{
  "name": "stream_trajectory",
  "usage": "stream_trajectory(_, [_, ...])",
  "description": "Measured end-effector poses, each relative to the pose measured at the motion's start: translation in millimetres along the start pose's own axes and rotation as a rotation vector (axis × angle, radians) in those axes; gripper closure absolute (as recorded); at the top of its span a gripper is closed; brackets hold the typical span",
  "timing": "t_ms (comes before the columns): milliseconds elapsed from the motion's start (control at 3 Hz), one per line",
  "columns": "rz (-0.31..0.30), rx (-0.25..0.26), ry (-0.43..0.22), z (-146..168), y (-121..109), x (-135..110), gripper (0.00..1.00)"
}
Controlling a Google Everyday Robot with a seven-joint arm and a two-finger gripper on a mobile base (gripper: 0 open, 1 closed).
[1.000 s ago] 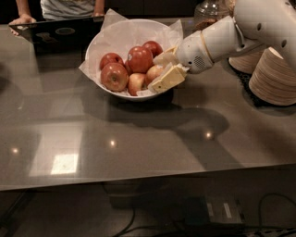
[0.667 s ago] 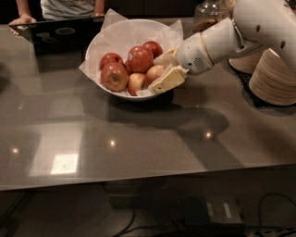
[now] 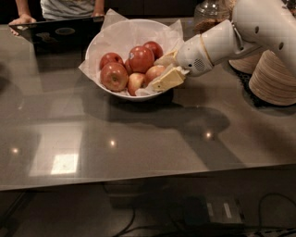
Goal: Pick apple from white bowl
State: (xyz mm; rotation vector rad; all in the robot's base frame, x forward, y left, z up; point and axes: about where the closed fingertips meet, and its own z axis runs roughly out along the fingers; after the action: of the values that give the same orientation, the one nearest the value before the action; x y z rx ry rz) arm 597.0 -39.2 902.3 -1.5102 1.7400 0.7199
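Black laptop (image 3: 60, 33), beige plate stacks (image 3: 274, 77) — glass jar (image 3: 210, 11)

I saw the cream-yellow gripper (image 3: 158, 73) at three o'clock inside the white bowl (image 3: 99, 42); its apples (image 3: 141, 59) were red, some blushed yellow; the table (image 3: 138, 143) was glossy grey-brown; the arm (image 3: 259, 28) white; the plate stack (image 3: 274, 78) beige, finely ribbed.

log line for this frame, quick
phase: grasp | pincer: inside wide white paper-lined bowl, right side, at a red apple | apple: not lifted
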Motion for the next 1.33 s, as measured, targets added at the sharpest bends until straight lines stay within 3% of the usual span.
stream_trajectory(667, [0.005, 0.001, 0.000, 0.0, -0.2, 2.3, 0.99])
stream_trajectory(1000, [0.005, 0.001, 0.000, 0.0, -0.2, 2.2, 1.00])
stream_trajectory(1333, [-0.013, -0.026, -0.055, -0.8, 0.2, -5.7, 1.00])
